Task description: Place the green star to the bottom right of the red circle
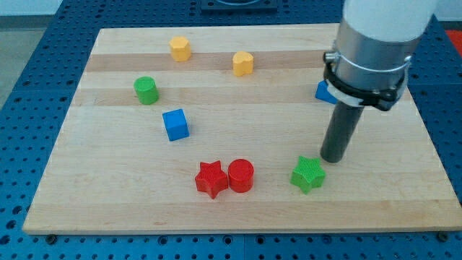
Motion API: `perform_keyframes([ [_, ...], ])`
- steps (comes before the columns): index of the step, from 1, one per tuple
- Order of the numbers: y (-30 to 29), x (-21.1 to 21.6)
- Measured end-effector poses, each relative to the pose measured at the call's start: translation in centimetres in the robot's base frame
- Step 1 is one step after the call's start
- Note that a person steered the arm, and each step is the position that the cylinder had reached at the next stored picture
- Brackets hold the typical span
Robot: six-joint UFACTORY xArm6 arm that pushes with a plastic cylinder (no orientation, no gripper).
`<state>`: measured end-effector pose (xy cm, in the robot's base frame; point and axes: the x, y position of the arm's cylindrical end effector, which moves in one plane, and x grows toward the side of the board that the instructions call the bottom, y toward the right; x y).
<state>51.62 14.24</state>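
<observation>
- Starting nearest you: red star (211, 179) touching red circle (241, 175); green star (308, 173) well to the circle's right, level with it.
- My tip (332, 159) — bare rod, nothing clamped — just upper-right of green star.
- Farther: blue cube (175, 124), green cylinder (146, 90), two yellow blocks (180, 48) (243, 63).

The pale wooden board (238, 209) shows lengthwise grain in light tan bands, and it lies on a blue perforated surface (29, 108) dotted with dark holes. On the board sit a green star block (307, 174), a red circle block (241, 175), a red star block (211, 179), a blue cube block (175, 124), a green cylinder block (146, 90) and two yellow blocks (180, 48) (243, 63). A blue block (323, 92) peeks out behind the arm. The rod is dark grey down to the tip (330, 159), under a white housing (382, 29) banded in black.
</observation>
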Motion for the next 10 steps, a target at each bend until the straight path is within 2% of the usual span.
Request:
perform_keyframes([
  [1,3.1,0.3],
  [4,2.3,2.1],
  [7,-3.2,2.9],
  [10,-5.7,2.9],
])
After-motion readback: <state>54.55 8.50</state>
